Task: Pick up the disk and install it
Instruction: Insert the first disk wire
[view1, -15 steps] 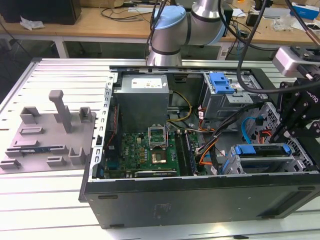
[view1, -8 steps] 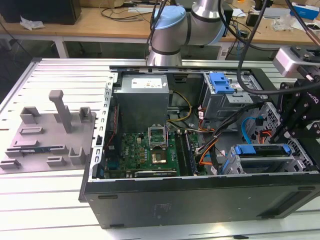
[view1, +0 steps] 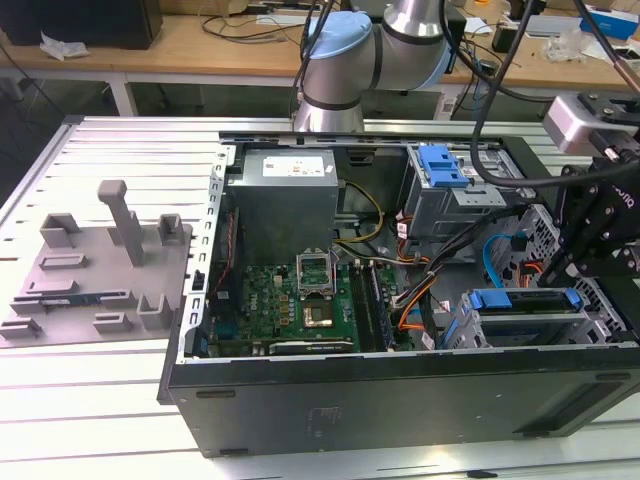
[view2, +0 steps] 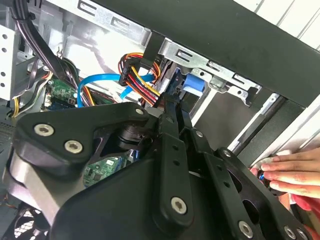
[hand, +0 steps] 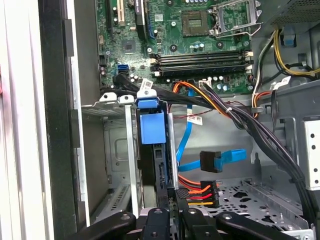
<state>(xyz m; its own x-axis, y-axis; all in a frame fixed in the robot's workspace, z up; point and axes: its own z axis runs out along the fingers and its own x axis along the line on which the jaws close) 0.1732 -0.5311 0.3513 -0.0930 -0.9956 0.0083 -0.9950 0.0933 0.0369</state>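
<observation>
In the grey metal drive bay (hand: 117, 165), the silver, blue-bracketed disk (hand: 151, 127) sits edge-on — black gripper (hand: 170, 220) clenched on it; push straight, unskewed.

- Setting: robotics or electronics lab.
- Open computer case (view1: 400, 400), motherboard (view1: 290, 300) exposed, on a slatted metal table (view1: 100, 400).
- Beside the case: grey fixture block (view1: 100, 270).
- Behind the case: wooden workbench (view1: 200, 45) strewn with cables.
</observation>
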